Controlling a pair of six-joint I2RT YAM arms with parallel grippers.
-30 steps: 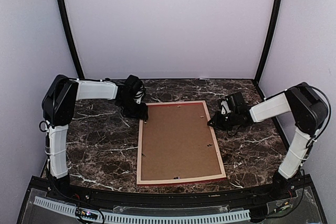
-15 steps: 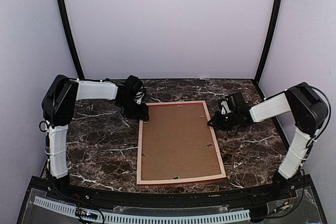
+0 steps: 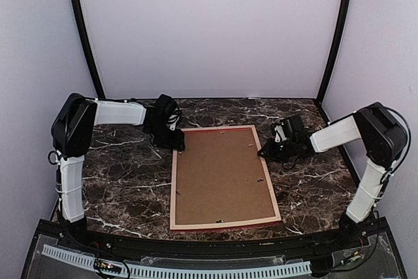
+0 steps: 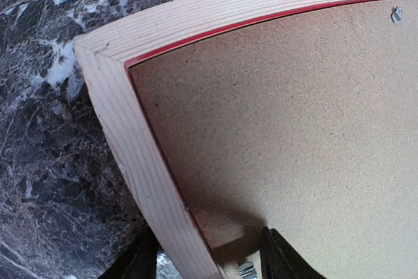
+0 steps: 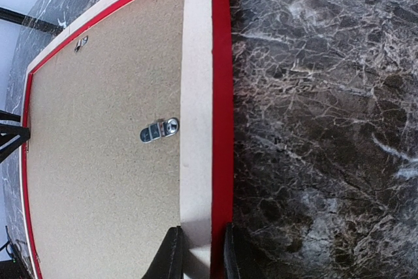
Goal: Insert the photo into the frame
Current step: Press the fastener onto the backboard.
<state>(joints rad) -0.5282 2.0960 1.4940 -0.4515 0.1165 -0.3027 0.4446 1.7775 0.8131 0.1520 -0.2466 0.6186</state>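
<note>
Frame [image 3: 225, 225] lies face-down. Right gripper [image 5: 200, 256] clamps its right rail. Left gripper [image 4: 206, 262], half open, straddles the left rail, gripping nothing.

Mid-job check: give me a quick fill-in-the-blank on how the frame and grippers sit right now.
The frame lies with its ___ side up.
The board filling it is ___ in colour.
The right gripper is shut on the frame's ___ rail.
The left gripper, open, straddles the rail near the frame's far-left ___.
Missing words: back; brown; right; corner.
</note>
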